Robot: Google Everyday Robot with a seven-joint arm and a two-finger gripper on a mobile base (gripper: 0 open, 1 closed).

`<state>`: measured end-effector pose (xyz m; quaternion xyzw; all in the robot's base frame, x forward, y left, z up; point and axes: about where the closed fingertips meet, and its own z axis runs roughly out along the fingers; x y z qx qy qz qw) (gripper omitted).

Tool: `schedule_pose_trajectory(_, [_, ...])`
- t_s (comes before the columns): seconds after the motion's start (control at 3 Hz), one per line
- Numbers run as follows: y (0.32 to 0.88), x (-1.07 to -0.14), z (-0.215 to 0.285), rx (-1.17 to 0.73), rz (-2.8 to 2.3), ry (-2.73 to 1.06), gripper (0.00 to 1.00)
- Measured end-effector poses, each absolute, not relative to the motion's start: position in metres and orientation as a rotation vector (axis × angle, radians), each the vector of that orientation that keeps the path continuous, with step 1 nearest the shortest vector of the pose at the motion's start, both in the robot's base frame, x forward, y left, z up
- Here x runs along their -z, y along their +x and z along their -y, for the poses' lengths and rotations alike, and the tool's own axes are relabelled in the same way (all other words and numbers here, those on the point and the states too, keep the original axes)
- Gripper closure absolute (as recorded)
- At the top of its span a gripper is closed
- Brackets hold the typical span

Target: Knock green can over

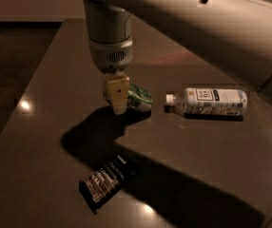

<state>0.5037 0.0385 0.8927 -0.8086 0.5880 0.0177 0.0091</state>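
The dark table (41,89) fills most of the view, its glossy top catching small spots of light. The pale robot arm (198,27) crosses above it from 3 o'clock and ends in a grey wrist that points straight down near the middle.

A clear plastic bottle (207,102) with a white label lies on its side, cap toward 9 o'clock. It sits at 3 o'clock from the green can, near it but apart. A dark snack packet (105,182) lies flat at about 7 o'clock from the can, well apart, in the arm's shadow.

The gripper (118,103) hangs low over the table, its yellowish tip clear of the surface. From this angle I cannot tell whether it is apart or together; it does not look clamped on anything.

The green can (140,98) is at 3 o'clock from the gripper, touching it or just beside it and partly hidden behind it. It looks low and tilted, probably already on its side, so the knock seems done or nearly so.

I judge it light, thin-walled and smooth, easy to dent and quick to roll. No hold is needed; a sideways nudge high on its wall would tip it
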Motion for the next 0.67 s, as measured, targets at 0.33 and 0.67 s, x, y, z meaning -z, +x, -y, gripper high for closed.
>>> schedule_pose_trajectory(0.33, [0.4987,-0.8877,-0.0519,-0.088,-1.797,-2.516,0.00])
schedule_pose_trajectory(0.67, [0.4991,-0.8878,-0.0525,-0.087,-1.795,-2.514,0.00])
